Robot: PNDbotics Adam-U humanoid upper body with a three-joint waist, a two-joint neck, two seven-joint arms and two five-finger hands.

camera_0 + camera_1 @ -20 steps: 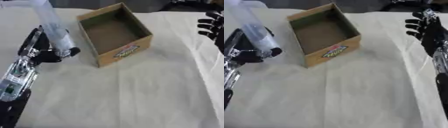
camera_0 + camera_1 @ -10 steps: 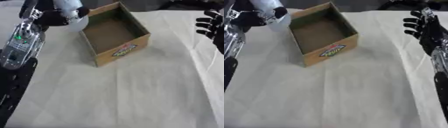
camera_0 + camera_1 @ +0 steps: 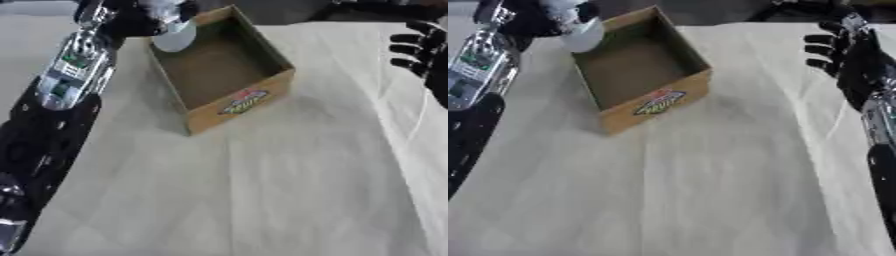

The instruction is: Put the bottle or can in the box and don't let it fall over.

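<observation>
Left eye view shows the robot's left hand (image 3: 131,15) at the top edge, its dark fingers (image 3: 188,9) curled round a clear plastic bottle (image 3: 171,27) whose pale round base faces the camera. The bottle hangs tilted, its base just below the fingers and over the far-left corner of the open brown cardboard box (image 3: 223,70) with a red and yellow label on its front wall. That box sits askew on the cream cloth-covered counter (image 3: 262,190), its inside bare. How much of the bottle is above the fingers cannot be seen, since the top is cut off by the frame.

Right eye view shows the robot's right hand (image 3: 837,47) well away to the right of the fingers that hold the bottle, idle near the upper right, its own fingers spread straight and holding nothing.

My judgement is that the carry is nearly over and the lowering is the risky part. The base sits above the box wall, not the floor, so a descent from here could land it on the rim and tip the bottle or shove the light box across the cloth. The bottle is also tilted; released that way it would likely topple inside. It needs to move further over the opening, come upright, and touch the floor before the fingers let go.
</observation>
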